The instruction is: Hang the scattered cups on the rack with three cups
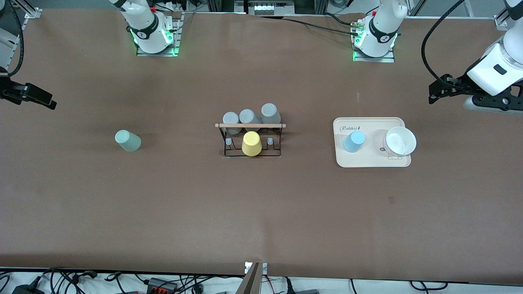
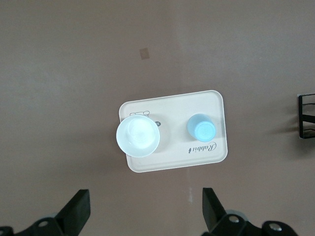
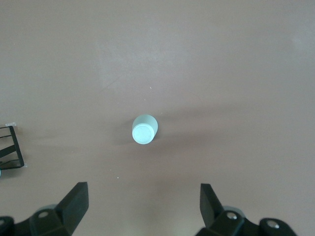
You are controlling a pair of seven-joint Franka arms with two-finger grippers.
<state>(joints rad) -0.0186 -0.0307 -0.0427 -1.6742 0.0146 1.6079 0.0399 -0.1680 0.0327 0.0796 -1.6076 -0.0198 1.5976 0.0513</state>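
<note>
The pale mint green cup [image 1: 128, 141] stands upside down on the table toward the right arm's end; it also shows in the right wrist view [image 3: 144, 129]. The light blue cup [image 1: 354, 141] stands upside down on the cream tray [image 1: 372, 161]; it also shows in the left wrist view [image 2: 201, 129]. The black wire rack [image 1: 250, 125] stands mid-table and holds a yellow cup [image 1: 251, 143] and three grey cups [image 1: 248, 117]. My right gripper [image 1: 45, 100] [image 3: 143, 206] is open and empty, high over the table's end. My left gripper [image 1: 432, 92] [image 2: 146, 211] is open and empty, high beside the tray.
A white bowl [image 1: 399, 141] stands on the tray next to the blue cup, also in the left wrist view [image 2: 138, 136]. The tray [image 2: 172, 105] lies toward the left arm's end. An edge of the rack shows in both wrist views [image 2: 306, 115] [image 3: 12, 147].
</note>
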